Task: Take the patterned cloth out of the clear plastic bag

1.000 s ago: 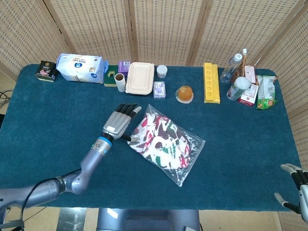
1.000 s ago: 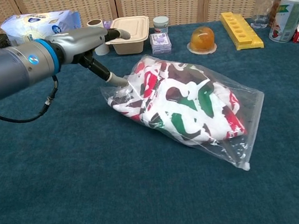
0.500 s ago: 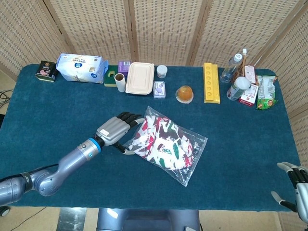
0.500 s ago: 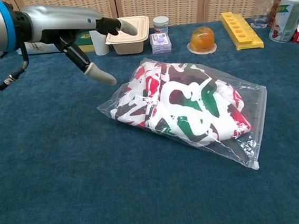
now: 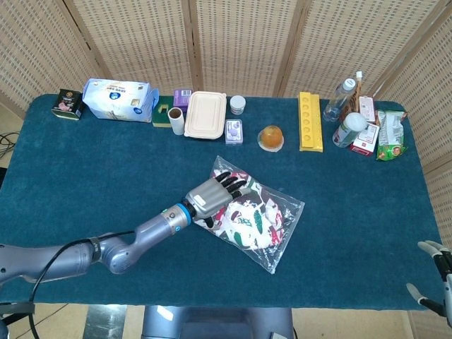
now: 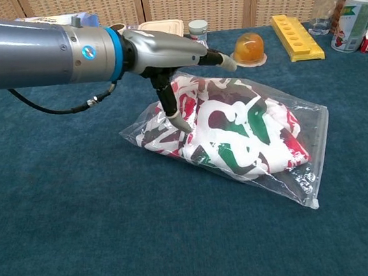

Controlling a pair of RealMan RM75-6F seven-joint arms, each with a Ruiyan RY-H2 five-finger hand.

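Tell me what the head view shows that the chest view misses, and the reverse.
Head view only: the right hand at the lower right corner, the green packet, the dark tin far left.
Chest view only: the left hand's thumb seen from the side, over the bag.
Both: left hand over the bag, the cloth inside, yellow tray, orange jelly cup.

My left hand (image 5: 210, 198): brushed grey metal shell, smooth, black fingers with pale tips. Clear plastic bag (image 6: 307, 165): thin glossy film, wrinkled, catching glare. Patterned cloth (image 6: 235, 130) inside: soft matt fabric, red/green/dark print on white. Table cover (image 5: 85, 176): matt blue felt-like cloth, slightly fuzzy. Screen (image 5: 240, 35) behind: woven wicker in wood frames.
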